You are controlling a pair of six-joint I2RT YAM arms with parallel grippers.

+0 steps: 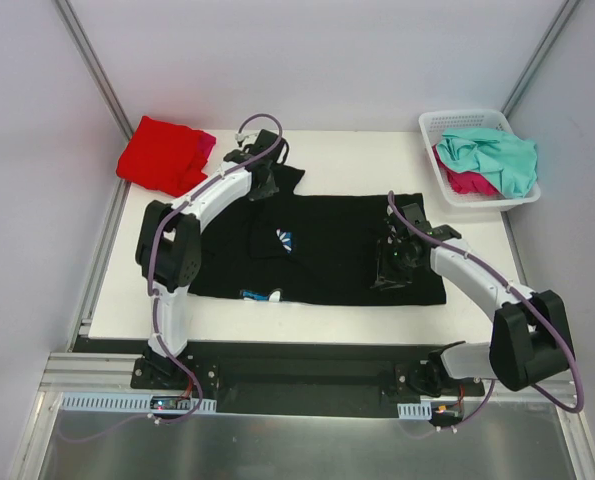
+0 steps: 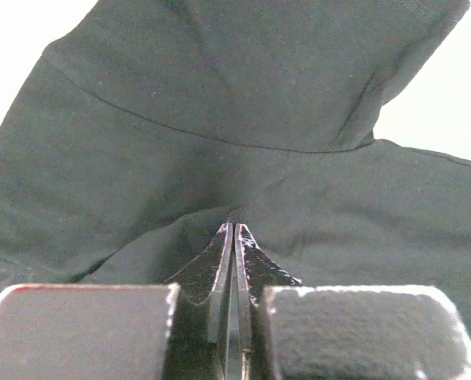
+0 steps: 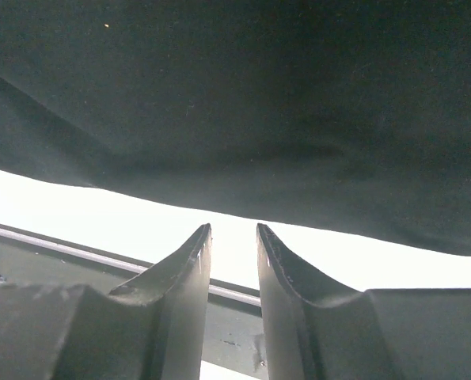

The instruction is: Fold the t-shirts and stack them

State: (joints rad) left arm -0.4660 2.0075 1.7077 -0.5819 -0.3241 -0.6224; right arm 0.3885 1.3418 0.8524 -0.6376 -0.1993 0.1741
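The large black t-shirt (image 1: pixel 327 250) lies spread across the middle of the white table (image 1: pixel 357 160), its small white print (image 1: pixel 284 238) facing up. My left gripper (image 1: pixel 264 185) is at the shirt's far left sleeve. In the left wrist view it (image 2: pixel 235 227) is shut, and the black cloth (image 2: pixel 219 103) puckers at the tips. My right gripper (image 1: pixel 389 272) hovers over the shirt's near right part. In the right wrist view it (image 3: pixel 233 228) is open a little and empty, with the shirt's hem (image 3: pixel 298 206) just beyond. A folded red shirt (image 1: pixel 162 155) lies at the far left with magenta cloth (image 1: pixel 207 143) under it.
A white lattice basket (image 1: pixel 432 128) at the far right holds a teal-mint shirt (image 1: pixel 497 155) on top of a magenta-pink one (image 1: pixel 467 183). The table's near edge and a dark rail (image 3: pixel 77 249) show below the right fingers. White walls surround the table.
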